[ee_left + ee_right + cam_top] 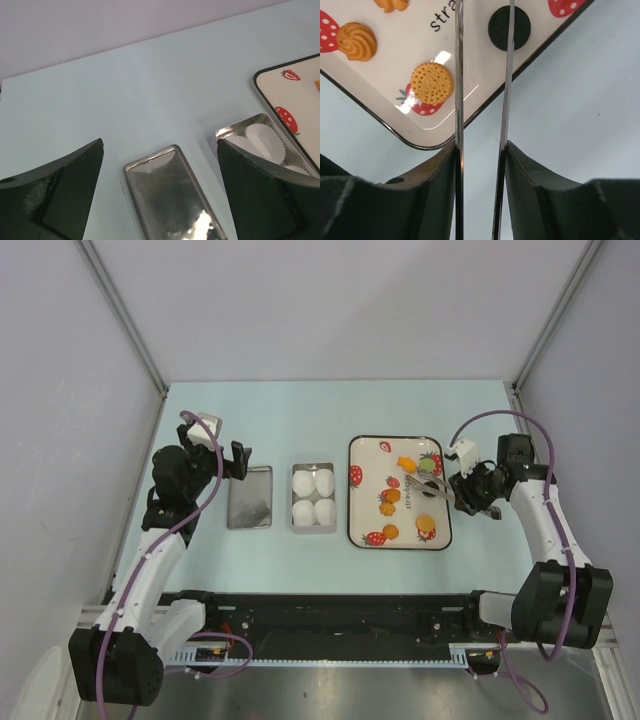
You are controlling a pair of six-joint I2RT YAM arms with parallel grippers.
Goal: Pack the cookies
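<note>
The cookies lie on a white fruit-print tray (362, 510). In the right wrist view I see a black cookie (520, 30), a round orange biscuit (432, 83) and an orange swirl cookie (357, 41). My right gripper (481, 145) (468, 490) is shut on metal tongs (459, 75) at the tray's right edge. The tongs' blades reach over the tray, and the right blade crosses the black cookie (428, 492). The blade tips are cut off at the top of the wrist view. My left gripper (160, 195) (238, 462) hangs wide open above a flat metal lid (172, 200), holding nothing.
A small metal tin (313, 522) with several white paper cups (265, 142) stands between the lid (249, 497) and the tray. Grey walls close in the table on three sides. The arm bases sit at the near edge.
</note>
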